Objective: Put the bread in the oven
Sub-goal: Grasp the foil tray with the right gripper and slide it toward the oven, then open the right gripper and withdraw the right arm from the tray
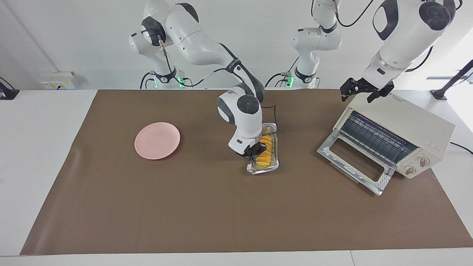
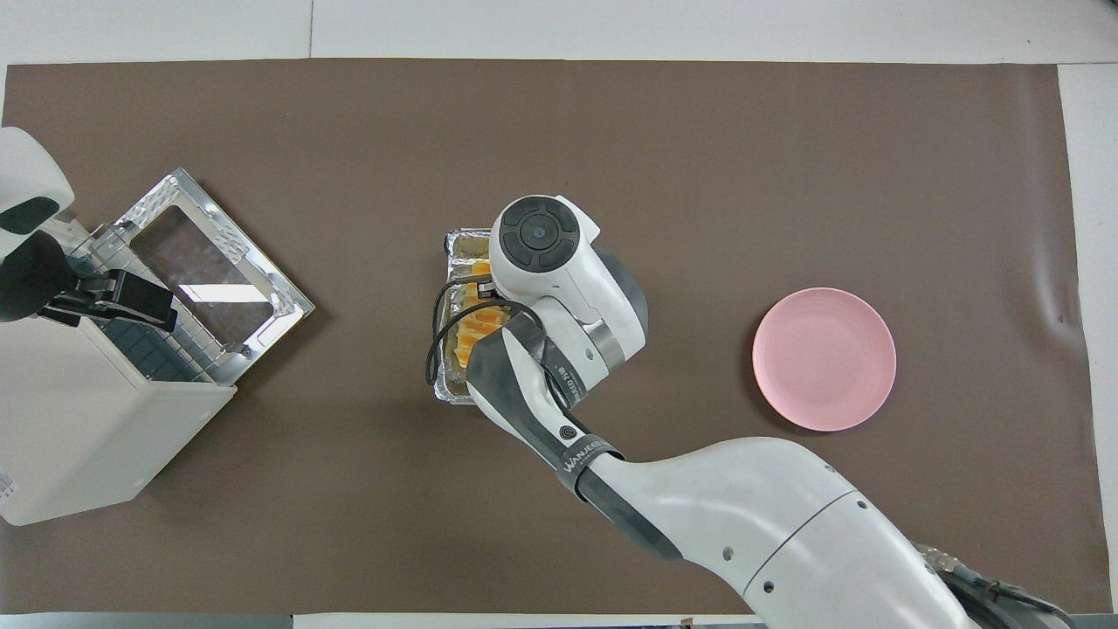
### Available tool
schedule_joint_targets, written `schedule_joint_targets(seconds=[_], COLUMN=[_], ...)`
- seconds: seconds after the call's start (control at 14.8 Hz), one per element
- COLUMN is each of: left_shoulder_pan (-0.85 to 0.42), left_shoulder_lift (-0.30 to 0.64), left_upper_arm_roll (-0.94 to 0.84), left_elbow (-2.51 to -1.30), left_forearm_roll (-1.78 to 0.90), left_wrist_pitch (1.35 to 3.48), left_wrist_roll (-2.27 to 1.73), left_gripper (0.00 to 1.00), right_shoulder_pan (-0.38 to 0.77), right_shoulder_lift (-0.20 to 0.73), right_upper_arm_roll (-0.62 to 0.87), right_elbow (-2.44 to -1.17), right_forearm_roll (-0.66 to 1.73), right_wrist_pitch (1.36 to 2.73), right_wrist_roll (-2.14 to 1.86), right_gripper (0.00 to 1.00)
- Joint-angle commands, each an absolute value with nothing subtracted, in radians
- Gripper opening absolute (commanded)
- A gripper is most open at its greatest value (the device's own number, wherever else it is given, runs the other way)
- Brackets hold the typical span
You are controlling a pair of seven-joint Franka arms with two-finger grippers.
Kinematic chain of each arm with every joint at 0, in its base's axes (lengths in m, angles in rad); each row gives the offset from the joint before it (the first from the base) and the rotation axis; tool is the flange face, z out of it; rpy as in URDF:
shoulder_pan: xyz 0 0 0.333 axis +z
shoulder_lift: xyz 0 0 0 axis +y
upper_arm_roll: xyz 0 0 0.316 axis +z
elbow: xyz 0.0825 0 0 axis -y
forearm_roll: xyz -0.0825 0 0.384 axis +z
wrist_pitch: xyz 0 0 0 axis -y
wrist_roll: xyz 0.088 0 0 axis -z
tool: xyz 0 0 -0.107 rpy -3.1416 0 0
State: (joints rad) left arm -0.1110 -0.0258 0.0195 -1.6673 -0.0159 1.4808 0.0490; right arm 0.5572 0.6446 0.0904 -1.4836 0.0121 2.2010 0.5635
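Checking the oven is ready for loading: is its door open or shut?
Open: the cream-white toaster oven's glass drop-down door lies folded down on the brown mat, exposing the wire rack.

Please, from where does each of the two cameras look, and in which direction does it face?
Facing view: high across the table, looking at the robots; both arms show from their bases, the right gripper down at the bread in the foil tray, the left gripper over the oven.
Overhead view: above the robots' end, looking steeply down; the right arm covers most of the tray.
Shared: oven with its door down, tray, pink plate, half a turn apart.
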Motion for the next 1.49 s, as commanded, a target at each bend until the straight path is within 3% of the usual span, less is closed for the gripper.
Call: schedule_joint_targets(seconds=[0.0,0.27,0.41,1.02,1.29,1.42], left_shoulder_pan=[-0.106,-0.106,-0.106,-0.127,-0.184,-0.263], left_shoulder_lift=[-0.043,-0.043,-0.043,-0.07,-0.086,-0.103], left_upper_arm_roll=[0.018,0.018,0.018,0.008,-0.024,-0.063], left_elbow=[-1.677,-1.677,-1.677,-1.672,-1.671,-1.725], left_forearm_roll=[0.0,0.0,0.0,-0.002,-0.006,-0.009], left_wrist_pitch=[1.491,1.491,1.491,1.432,1.445,1.605], left_wrist_roll=[0.058,0.058,0.058,0.019,0.008,-0.119], left_gripper=[1.0,1.0,1.0,1.0,1.0,1.0], right_shoulder_pan=[0.557,0.545,0.476,0.016,-0.083,-0.094], right_shoulder_lift=[0.58,0.566,0.558,0.284,0.158,0.085], right_upper_arm_roll=[0.086,0.078,0.08,0.08,0.078,0.078], right_elbow=[-1.546,-1.366,-1.278,-1.284,-1.334,-1.379], right_forearm_roll=[0.005,0.014,0.018,0.012,0.011,0.012], right_wrist_pitch=[2.198,1.929,1.809,1.577,1.453,1.387], right_wrist_roll=[0.612,0.644,0.634,-0.023,-0.125,-0.146], right_gripper=[0.97,1.0,1.0,1.0,1.0,1.0])
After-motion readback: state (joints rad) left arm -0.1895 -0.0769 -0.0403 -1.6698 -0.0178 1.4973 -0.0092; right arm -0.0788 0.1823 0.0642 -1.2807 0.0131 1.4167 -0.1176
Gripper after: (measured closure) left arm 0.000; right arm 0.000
